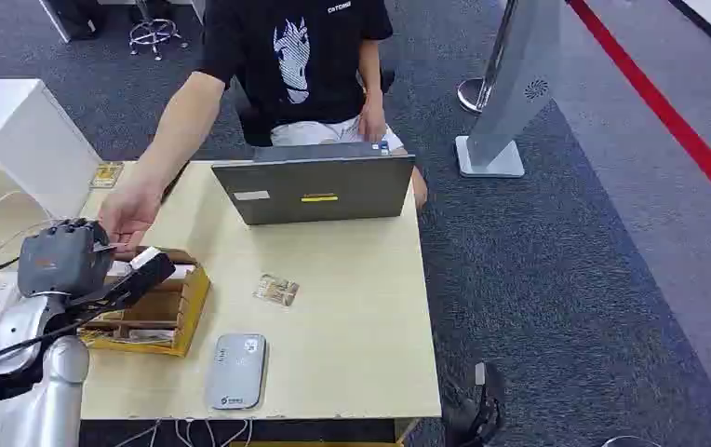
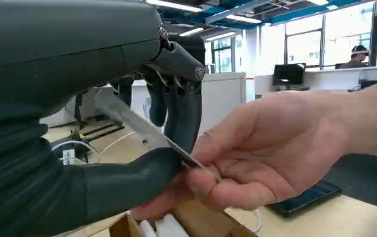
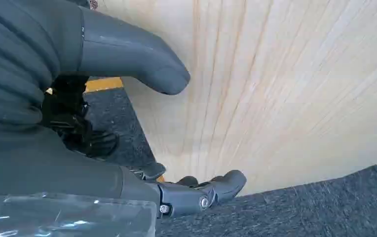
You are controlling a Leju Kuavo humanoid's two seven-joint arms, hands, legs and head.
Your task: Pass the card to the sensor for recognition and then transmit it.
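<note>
My left hand (image 1: 63, 259) is raised over the table's left side and pinches a thin, pale card (image 2: 137, 126) between thumb and fingers. A person's hand (image 2: 275, 143) reaches across the table (image 1: 352, 317) and grips the free end of that same card, so both of us hold it. The person's hand (image 1: 128, 214) sits just beyond mine. The grey sensor pad (image 1: 237, 371) lies flat near the table's front edge, to the right of my left hand. My right hand (image 3: 102, 163) hangs beside the table's wooden side with fingers (image 3: 211, 190) apart, holding nothing.
A cardboard box (image 1: 180, 307) with white items stands under my left hand. Another card (image 1: 276, 291) lies mid-table. A grey laptop (image 1: 315, 191) stands at the far edge in front of the seated person. A white cabinet (image 1: 26, 140) stands at left, a grey stand (image 1: 510, 102) on the carpet.
</note>
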